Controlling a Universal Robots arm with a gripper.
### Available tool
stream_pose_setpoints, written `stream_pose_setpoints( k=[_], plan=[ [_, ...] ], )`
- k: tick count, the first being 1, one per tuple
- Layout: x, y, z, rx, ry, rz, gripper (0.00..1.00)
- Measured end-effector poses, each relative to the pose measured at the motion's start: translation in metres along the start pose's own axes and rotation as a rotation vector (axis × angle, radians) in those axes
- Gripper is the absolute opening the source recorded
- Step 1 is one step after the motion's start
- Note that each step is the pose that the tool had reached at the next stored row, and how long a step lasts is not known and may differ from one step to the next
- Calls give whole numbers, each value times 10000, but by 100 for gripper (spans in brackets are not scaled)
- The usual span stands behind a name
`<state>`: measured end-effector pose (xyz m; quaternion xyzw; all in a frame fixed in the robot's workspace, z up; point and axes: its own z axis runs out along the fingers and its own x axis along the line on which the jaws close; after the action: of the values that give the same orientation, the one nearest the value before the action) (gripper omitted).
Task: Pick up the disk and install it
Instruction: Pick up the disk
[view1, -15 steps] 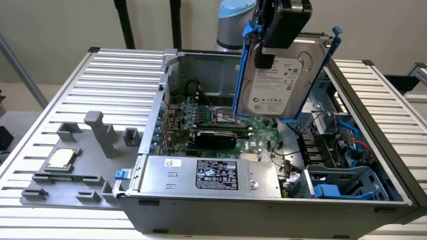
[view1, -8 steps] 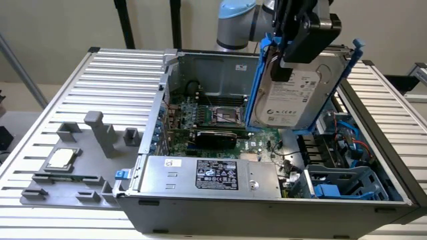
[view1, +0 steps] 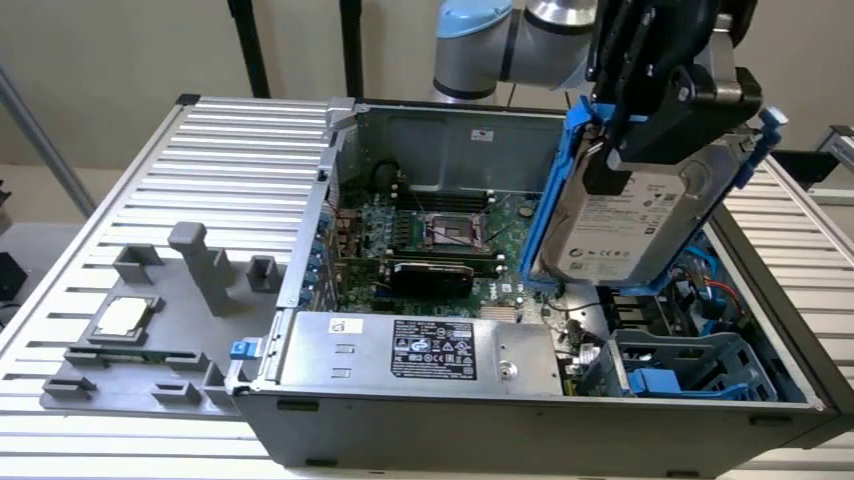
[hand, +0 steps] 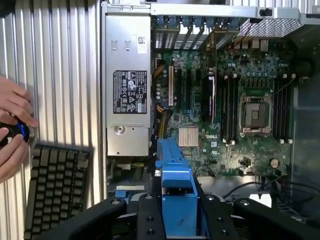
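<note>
Blue-framed, the disk hangs near upright, pinched in my pincer above the open case on the exterior view's right; I'd align it squarely over the drive cage.

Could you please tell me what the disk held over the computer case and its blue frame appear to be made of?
The flat silver-grey rectangular disk looks like bare metal: dull grey sheen, with a white paper-like label. Its bright blue carrier bracket is probably moulded plastic: uniform colour, soft gloss.
</note>
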<state>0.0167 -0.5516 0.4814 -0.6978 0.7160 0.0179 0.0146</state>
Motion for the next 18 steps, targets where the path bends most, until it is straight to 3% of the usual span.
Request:
stream_pose_setpoints(
  k=[13,18],
  plan=[
    [342,-430,67,0,0,0,0],
    [384,-656,106,0,0,0,0]
  ],
)
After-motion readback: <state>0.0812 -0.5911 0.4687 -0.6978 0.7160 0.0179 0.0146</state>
